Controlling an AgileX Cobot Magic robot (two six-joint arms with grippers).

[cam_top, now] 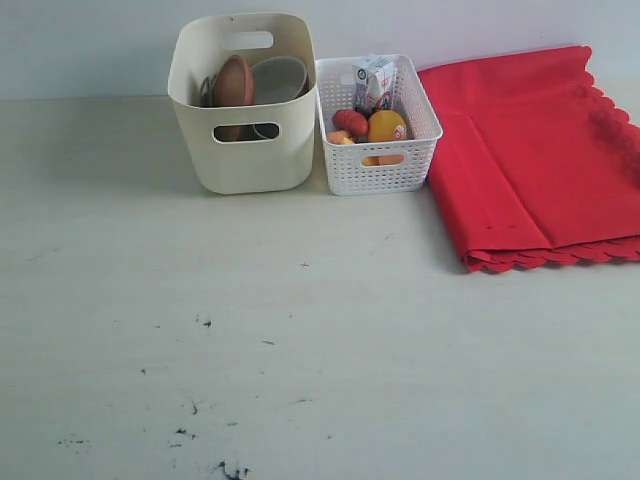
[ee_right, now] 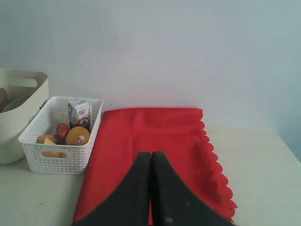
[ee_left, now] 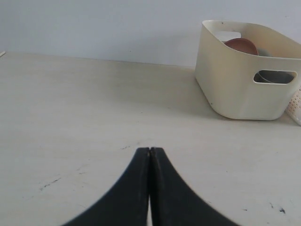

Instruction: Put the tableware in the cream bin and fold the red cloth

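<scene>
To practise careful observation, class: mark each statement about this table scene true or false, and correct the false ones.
1. The wooden plate is inside the cream bin. True.
2. The milk carton is in the cream bin. False: it stands in the white lattice basket.
3. The red cloth lies folded beside the white lattice basket. True.
4. The left claw is open. False: its jaws are shut, with nothing between them.

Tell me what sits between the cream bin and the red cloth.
The white lattice basket, holding toy food and a milk carton, stands between the cream bin and the red cloth. The exterior view shows it plainly.
</scene>
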